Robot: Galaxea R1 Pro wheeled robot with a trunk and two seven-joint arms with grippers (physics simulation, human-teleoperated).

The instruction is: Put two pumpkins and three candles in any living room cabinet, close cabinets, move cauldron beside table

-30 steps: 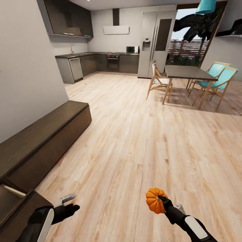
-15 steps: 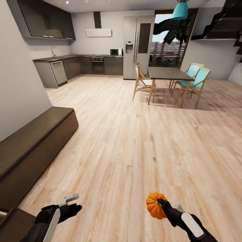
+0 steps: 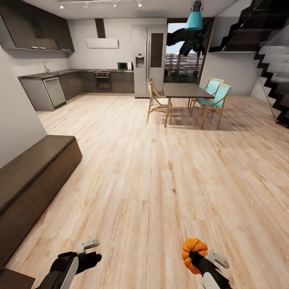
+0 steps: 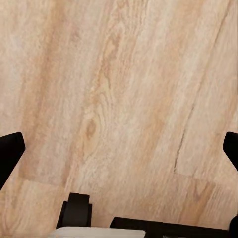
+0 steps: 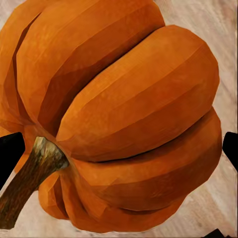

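Orange and ribbed, the pumpkin [image 3: 193, 253] sits clamped in the right gripper [image 3: 196, 257], low in the head view and above bare floor; the black fingers [image 3: 199, 260] press against its near side. In the right wrist view the pumpkin [image 5: 116, 116] bulges between the two dark fingertips at the frame's edges, its brown stem [image 5: 29, 173] slanting toward one of them.

The left gripper [image 3: 89, 249] hangs empty over the floor at the other side, and the left wrist view shows its fingertips [image 4: 10, 153] spread wide apart with only pale planks between them.

The wooden floor [image 3: 160, 168] runs outward from both arms. Along the left wall stands the long, low dark brown cabinet [image 3: 32, 176], one part open at the near end, well apart from the held pumpkin. Farther back are a dark dining table [image 3: 185, 90] with wooden and teal chairs [image 3: 214, 94], a tall grey fridge [image 3: 149, 60], the kitchen counter [image 3: 60, 76], and a black staircase [image 3: 273, 64] at the right.
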